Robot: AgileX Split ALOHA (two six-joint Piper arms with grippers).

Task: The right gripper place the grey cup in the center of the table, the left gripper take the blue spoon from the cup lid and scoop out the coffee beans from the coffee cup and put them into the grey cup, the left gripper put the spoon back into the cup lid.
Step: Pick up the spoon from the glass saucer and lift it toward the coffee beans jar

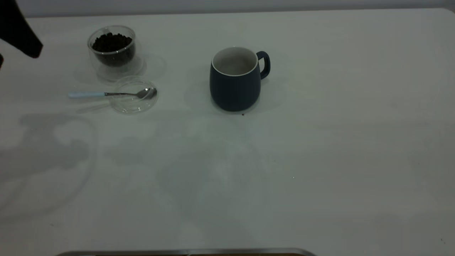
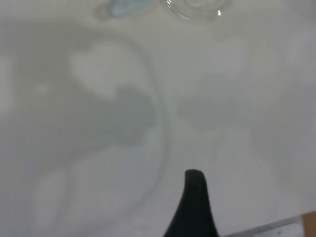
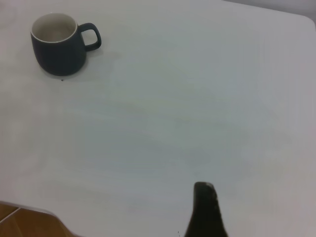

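High at the table's [image 1: 320, 160] left edge, the left gripper [image 1: 21, 32], fingers fully open, nothing held.

grey cup [image 1: 235, 85]: upright mid-tabletop, empty, handle to the right
coffee cup [image 1: 113, 49]: clear glass, upright, left of the grey cup
coffee beans [image 1: 112, 42]: dark heap inside it
cup lid [image 1: 134, 96]: flat, just before the coffee cup
blue spoon [image 1: 106, 94]: bowl on lid, handle pointing left

White table [image 1: 320, 160]: coffee cup [image 1: 113, 49], cup lid [image 1: 133, 96], grey cup [image 1: 235, 80] standing apart.
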